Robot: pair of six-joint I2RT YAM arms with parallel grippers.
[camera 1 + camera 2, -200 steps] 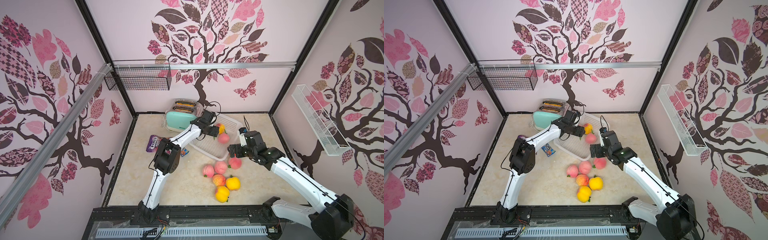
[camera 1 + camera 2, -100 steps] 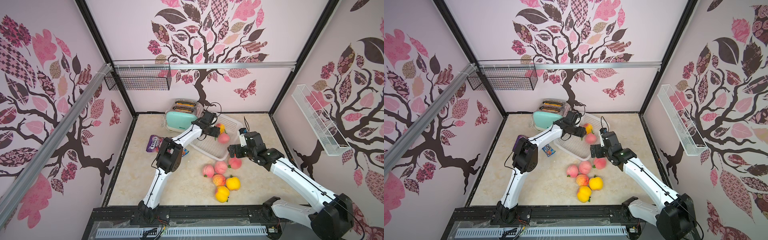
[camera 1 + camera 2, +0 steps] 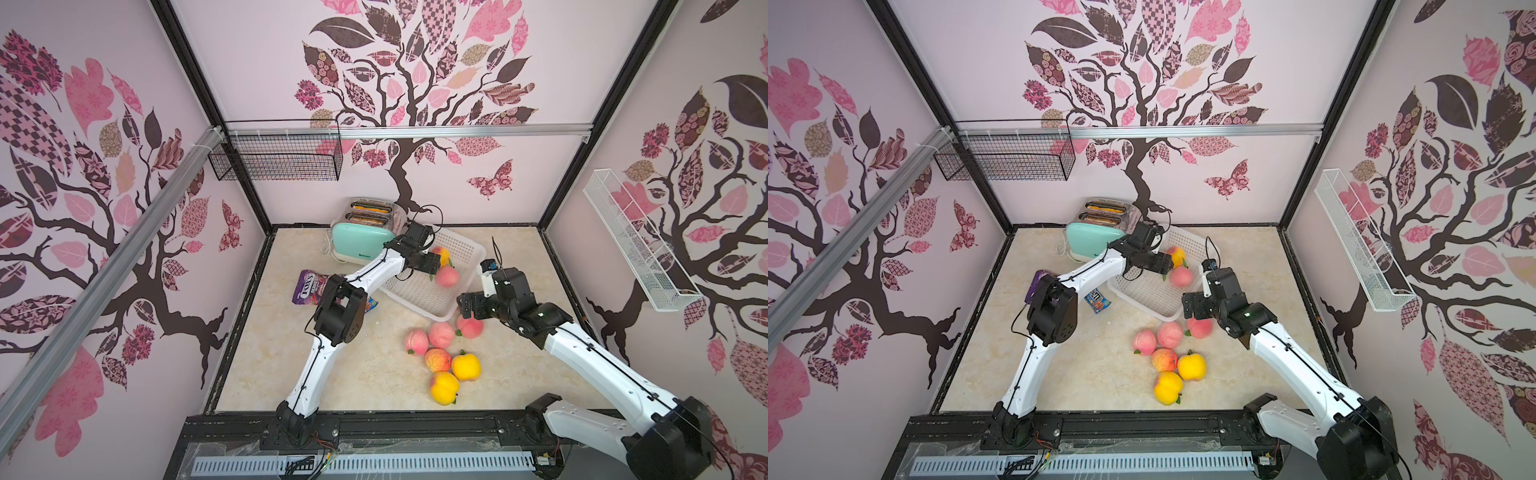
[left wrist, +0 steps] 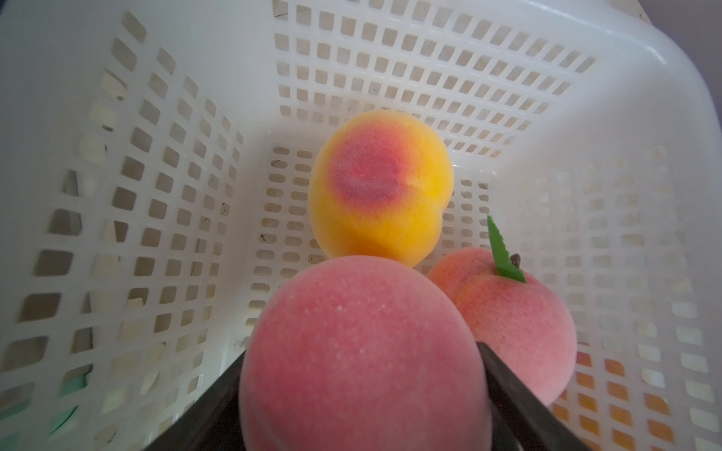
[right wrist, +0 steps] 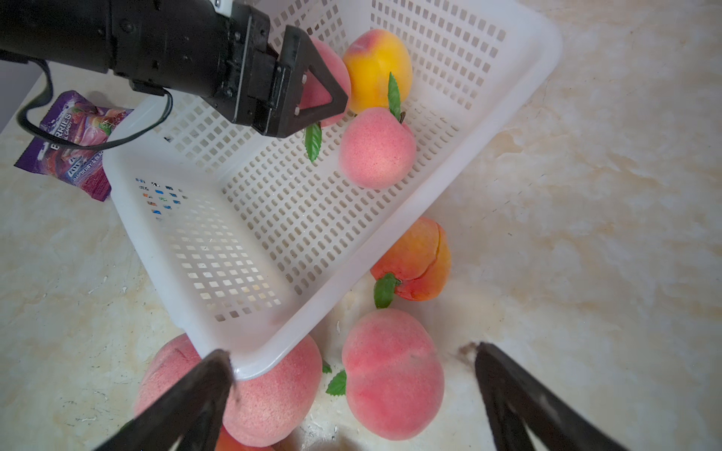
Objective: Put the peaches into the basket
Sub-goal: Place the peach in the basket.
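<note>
Beige tabletop (image 3: 374, 386); inside its basket (image 3: 471, 248), left hand (image 4: 362, 351) clamps pink peach (image 4: 351, 304).

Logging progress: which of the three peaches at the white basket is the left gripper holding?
The pink peach clamped in the left gripper; the yellow peach and the leafed pink peach lie free in the basket.

The white plastic basket (image 4: 640, 117), gridded with small rectangular holes, is setting off a yellow peach with a red blush (image 4: 381, 187), a plain pink peach (image 4: 359, 351) and a pink peach with a green leaf (image 4: 515, 324). On the beige marbled tabletop (image 3: 353, 374), three pink peaches (image 3: 441, 334), two orange-red peaches (image 3: 437, 359) and two yellow peaches (image 3: 466, 367) are showing near a mint-green toaster (image 3: 359, 245) and a purple candy bag (image 3: 309, 287).
</note>
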